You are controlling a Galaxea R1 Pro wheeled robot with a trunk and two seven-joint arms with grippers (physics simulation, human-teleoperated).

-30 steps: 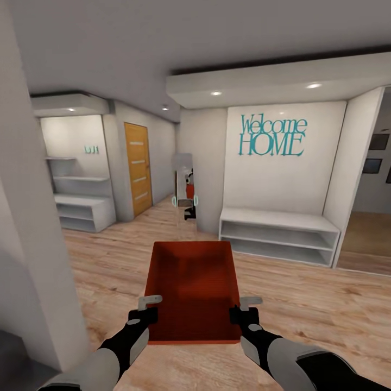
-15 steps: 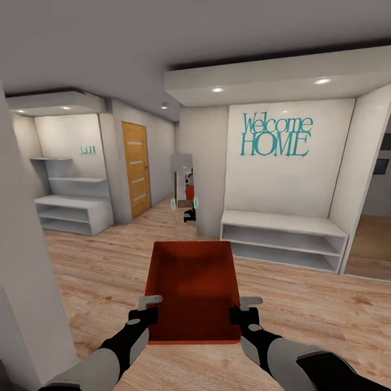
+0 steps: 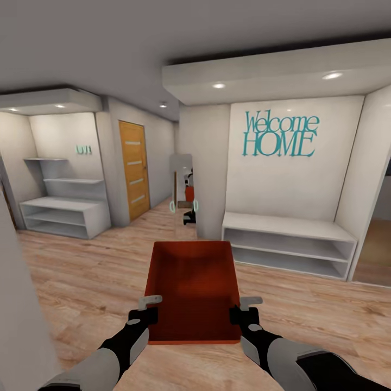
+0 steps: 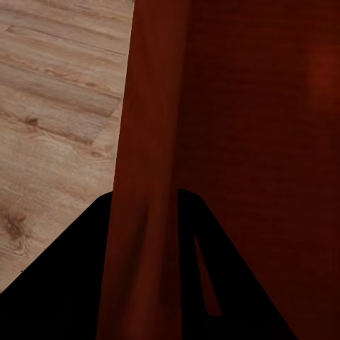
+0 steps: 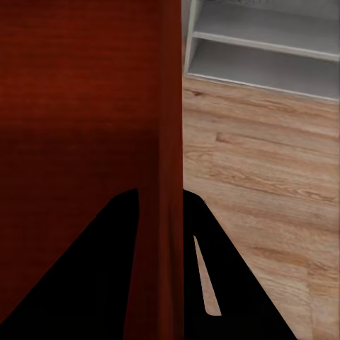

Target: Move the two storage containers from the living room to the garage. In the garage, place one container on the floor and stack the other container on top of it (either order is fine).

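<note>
1 storage container (image 3: 193,282) | 2 shelf units (image 3: 288,244) (image 3: 60,216) | 1 door (image 3: 134,168)

Red-orange storage container (image 3: 193,290): open-topped, empty, level, held above wood-plank floor.
</note>
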